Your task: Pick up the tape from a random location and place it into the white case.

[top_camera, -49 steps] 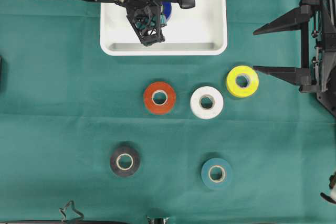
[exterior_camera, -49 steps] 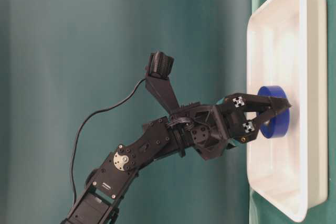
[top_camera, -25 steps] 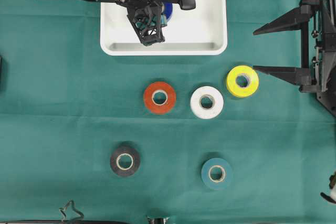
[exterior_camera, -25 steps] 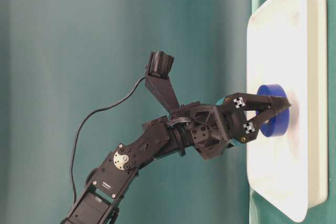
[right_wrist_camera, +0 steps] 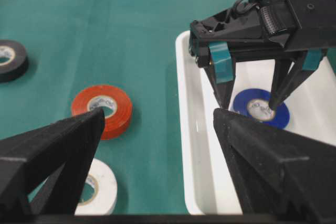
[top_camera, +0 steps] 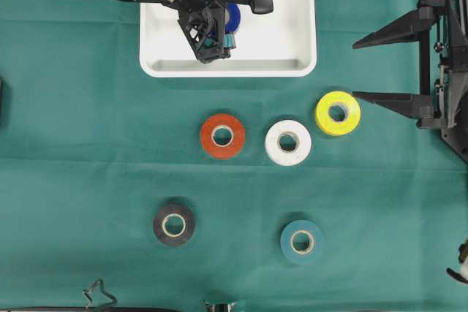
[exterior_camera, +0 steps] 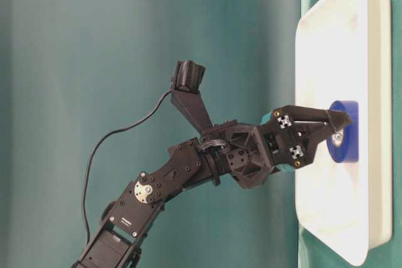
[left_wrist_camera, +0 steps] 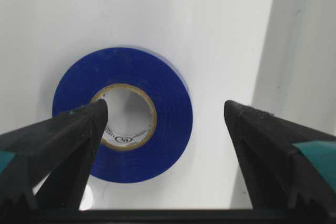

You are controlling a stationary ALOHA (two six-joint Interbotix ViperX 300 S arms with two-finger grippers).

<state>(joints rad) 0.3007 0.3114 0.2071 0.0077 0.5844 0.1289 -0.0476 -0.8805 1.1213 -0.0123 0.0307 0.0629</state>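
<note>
Blue tape (left_wrist_camera: pixel 122 114) lay flat on the floor of the white case (top_camera: pixel 300 49), toward the far side in the overhead view. Left gripper (left_wrist_camera: pixel 165 116) hung over it w/ jaws spread wide & nothing held: in the left wrist view one finger (left_wrist_camera: pixel 63 140) sat over the roll's core hole, the other finger (left_wrist_camera: pixel 273 145) stood well off the roll on the bare case floor near the wall. In the table-level view the same gripper (exterior_camera: pixel 336 131) pointed at the tape (exterior_camera: pixel 344 131), fingertips just at the roll; contact can't be told. Right wrist view showed the tape (right_wrist_camera: pixel 261 107) between the left gripper's two fingers (right_wrist_camera: pixel 278 90).

Right gripper (top_camera: pixel 358 69) sat at the right edge of the overhead view, jaws wide apart, holding nothing, well away from the case.

On the green desk (top_camera: pixel 88 144), outside the case: red roll (top_camera: pixel 222 136), white roll (top_camera: pixel 288 142) just beside it, yellow roll (top_camera: pixel 337 113) near the right gripper's lower finger, black roll (top_camera: pixel 174 224) & teal roll (top_camera: pixel 302 242) nearer the bottom edge. All lay flat and apart from each other.
</note>
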